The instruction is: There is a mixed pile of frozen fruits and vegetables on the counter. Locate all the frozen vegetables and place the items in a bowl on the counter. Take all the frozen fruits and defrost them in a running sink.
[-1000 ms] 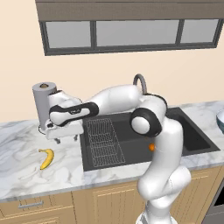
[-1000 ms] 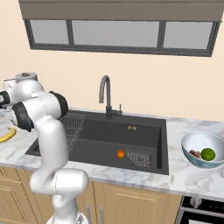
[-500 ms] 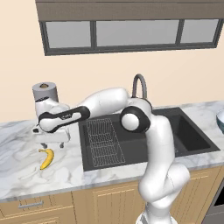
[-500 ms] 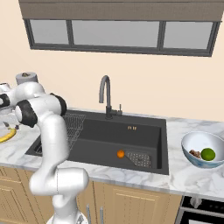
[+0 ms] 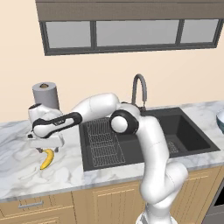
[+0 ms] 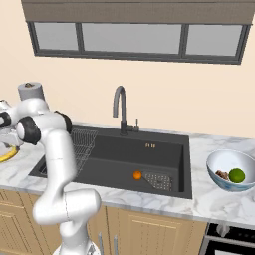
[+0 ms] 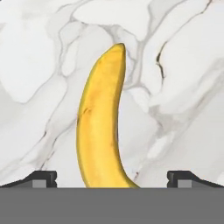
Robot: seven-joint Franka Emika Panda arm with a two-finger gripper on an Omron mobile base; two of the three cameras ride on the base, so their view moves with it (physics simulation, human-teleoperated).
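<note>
While the pincer (image 5: pixel 45 146) hangs wide open and empty over the curved yellow banana (image 7: pixel 101 127), its tips straddle the fruit lying flat on the white marble worktop (image 5: pixel 17 166). By my reading, the banana pickup is underway; next comes a straight descent and a squeeze. Reaching toward nine o'clock, the arm stretches low from the matte black sink (image 6: pixel 119 164), where the small orange (image 6: pixel 137 175) rests.
</note>
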